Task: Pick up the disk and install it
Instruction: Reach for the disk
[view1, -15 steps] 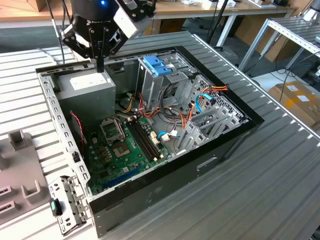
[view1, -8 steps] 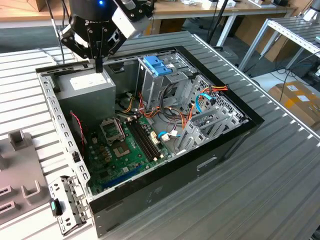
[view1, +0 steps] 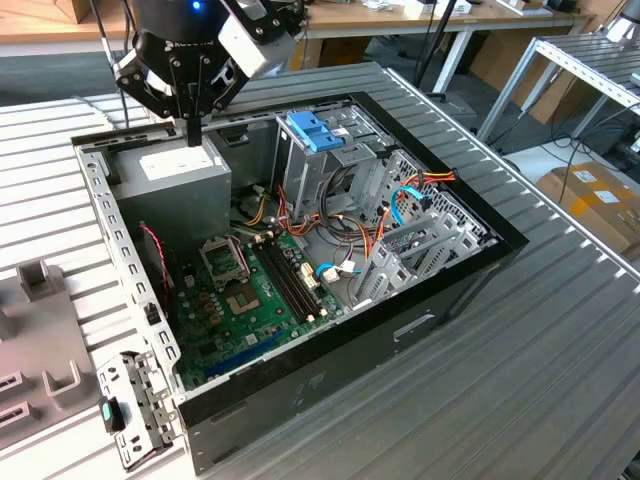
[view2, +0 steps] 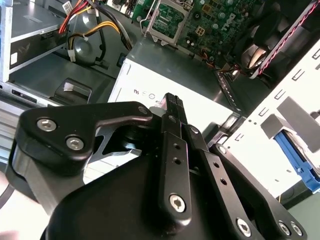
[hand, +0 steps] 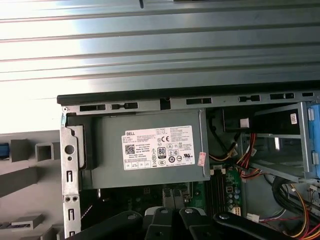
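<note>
The disk is partly in view. My gripper (view1: 192, 128) hangs fingers-down over the far left corner of the open computer case (view1: 440, 300), just above the grey power-supply box (view1: 178, 178) with its white sticker. Its black fingers are shut together with nothing between them; in the second wrist view the gripper (view2: 172, 102) points at the box's top (view2: 170, 70). The first wrist view looks straight down on the same box (hand: 150, 150).
A grey drive cage topped by a blue latch (view1: 312, 130) stands at the back middle of the case. The green motherboard (view1: 250, 300) and loose cables fill the floor. Grey fixtures (view1: 40, 290) lie outside at the exterior view's left. A blue strip (view2: 296, 160) peeks beside a white perforated rail.
</note>
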